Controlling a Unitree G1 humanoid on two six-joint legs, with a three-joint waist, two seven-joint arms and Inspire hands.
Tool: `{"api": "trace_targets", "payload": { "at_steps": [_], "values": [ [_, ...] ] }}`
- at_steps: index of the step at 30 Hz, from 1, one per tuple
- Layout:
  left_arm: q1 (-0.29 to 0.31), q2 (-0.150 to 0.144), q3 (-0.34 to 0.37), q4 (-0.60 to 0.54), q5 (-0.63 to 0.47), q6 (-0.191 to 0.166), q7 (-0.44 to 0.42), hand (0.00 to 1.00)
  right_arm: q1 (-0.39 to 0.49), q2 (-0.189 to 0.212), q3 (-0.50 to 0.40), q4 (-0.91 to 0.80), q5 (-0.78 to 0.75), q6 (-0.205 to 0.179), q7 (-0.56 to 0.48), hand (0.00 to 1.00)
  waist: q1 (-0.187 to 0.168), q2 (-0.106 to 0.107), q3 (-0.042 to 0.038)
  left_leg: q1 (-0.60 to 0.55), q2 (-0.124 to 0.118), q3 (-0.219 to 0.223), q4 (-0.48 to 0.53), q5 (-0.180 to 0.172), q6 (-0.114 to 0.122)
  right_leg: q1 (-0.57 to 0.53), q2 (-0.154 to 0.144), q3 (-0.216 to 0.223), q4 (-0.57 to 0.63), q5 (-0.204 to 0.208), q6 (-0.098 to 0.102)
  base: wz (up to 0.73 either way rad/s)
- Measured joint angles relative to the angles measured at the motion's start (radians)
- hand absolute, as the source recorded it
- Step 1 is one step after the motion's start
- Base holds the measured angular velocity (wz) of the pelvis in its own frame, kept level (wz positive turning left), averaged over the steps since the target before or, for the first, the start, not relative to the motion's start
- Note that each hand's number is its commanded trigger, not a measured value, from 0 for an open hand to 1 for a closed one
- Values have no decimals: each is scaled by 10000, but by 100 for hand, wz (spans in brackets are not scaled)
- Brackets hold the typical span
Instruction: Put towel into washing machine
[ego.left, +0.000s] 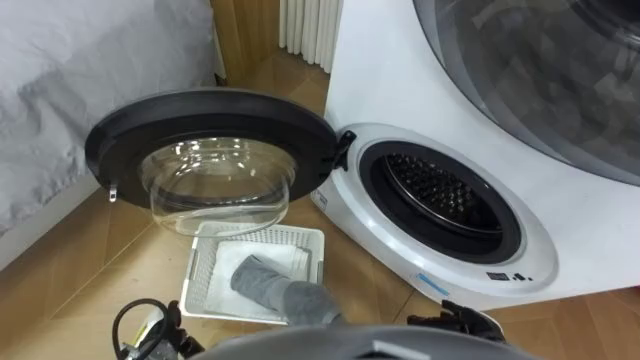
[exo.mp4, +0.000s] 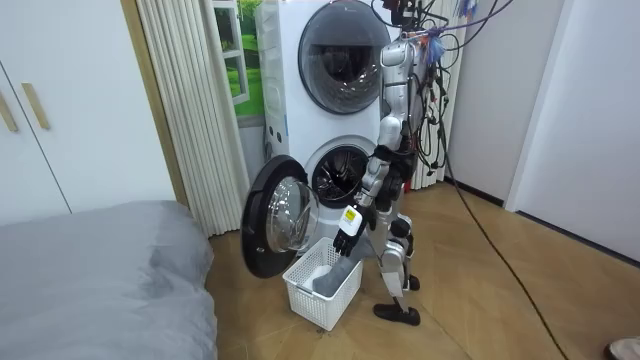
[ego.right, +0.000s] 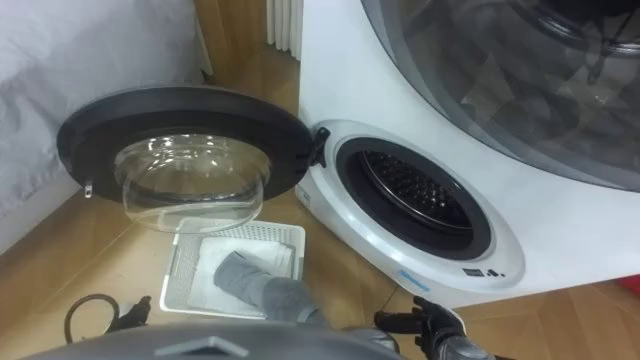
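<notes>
— Left hand (ego.left: 160, 335) first: gripping anything?
— Its fingers are wide open. Grey towel (ego.left: 275, 288) lies in the laundry basket (ego.left: 200, 285) below the open door (ego.left: 215, 160); pickup not begun. Next I must reach down, grasp it, and swing right to the drum (ego.left: 440, 190). My right hand (ego.left: 462, 320) is just as open.

I see the grey towel (ego.left: 268, 283) lying bunched in the white basket (ego.left: 203, 270), one end hanging over the basket's near right edge. Just beyond it stands the white washing machine (ego.left: 375, 80), its round glass door (ego.left: 210, 135) swung wide open and its drum (ego.left: 440, 195) dark.
</notes>
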Motion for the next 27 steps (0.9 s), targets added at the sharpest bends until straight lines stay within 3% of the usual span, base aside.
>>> {"api": "trace_targets", "payload": {
  "at_steps": [9,15,18,22,23,27],
  "values": [
    [-20,45,-23,-70,4,-155,-15,0,4,-5,-84,-41,-71,-24,130,0,-163,27,-4,-37,3,44,-35,0,0,-69,2,6,3,0,0,0],
    [-272,86,-196,-28,201,-264,-20,0,-121,-67,0,3,-127,-62,116,0,-173,86,-49,-468,19,194,95,7,-3,-576,3,167,162,1,-1,-9],
    [-461,104,-243,-7,592,-380,-63,0,-305,-135,16,-26,-239,-67,238,0,-171,131,-32,-668,20,191,163,7,-3,-725,-10,153,213,2,-4,0],
    [-781,125,-480,-8,682,-646,-88,0,-577,-213,147,89,-319,-44,428,0,-162,150,24,-1030,27,192,320,9,0,-1150,-37,116,518,0,-6,0],
    [-945,124,-633,9,688,-692,-96,0,-791,-213,246,78,-334,-44,469,0,-175,164,103,-1237,34,196,454,9,1,-1409,-67,74,743,-8,-18,0],
    [-1720,116,-1152,477,1132,-1077,-82,0,-1361,-157,420,127,-516,-57,527,0,-217,195,262,-2142,8,205,953,37,51,-2471,-242,-142,1593,-82,-98,0]
  ]
}}
